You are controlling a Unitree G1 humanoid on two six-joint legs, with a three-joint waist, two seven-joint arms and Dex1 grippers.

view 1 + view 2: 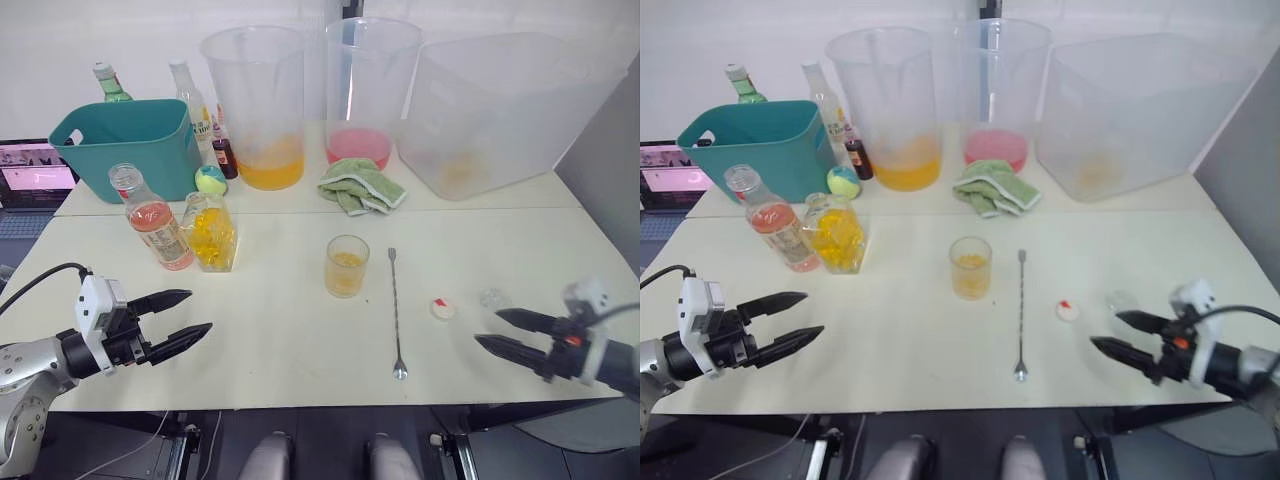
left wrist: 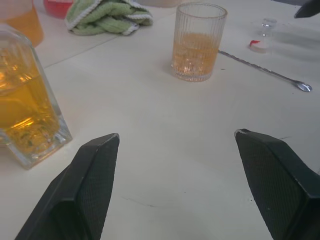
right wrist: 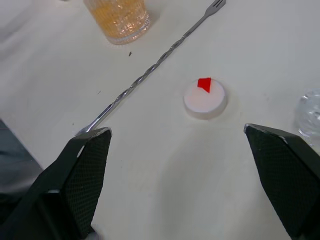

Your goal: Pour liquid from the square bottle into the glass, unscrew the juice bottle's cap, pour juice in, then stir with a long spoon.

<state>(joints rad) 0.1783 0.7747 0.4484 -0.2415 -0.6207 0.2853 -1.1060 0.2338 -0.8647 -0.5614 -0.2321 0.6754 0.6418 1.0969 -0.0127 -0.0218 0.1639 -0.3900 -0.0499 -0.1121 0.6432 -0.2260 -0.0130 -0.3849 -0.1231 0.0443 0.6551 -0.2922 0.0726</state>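
Note:
The glass stands mid-table, holding orange-yellow liquid. To its left are the square bottle with yellow liquid and the juice bottle with pink juice, its neck bare. The long spoon lies flat just right of the glass, bowl toward the front edge. The white cap with a red mark rests right of the spoon. My left gripper hovers open near the front left, in front of the bottles. My right gripper is open at the front right, close to the cap. Both are empty.
A small clear stopper sits beside the cap. At the back stand a teal bin, a green bottle, a tall clear bottle, a dark brown bottle, two pitchers, a big clear tub and a green cloth.

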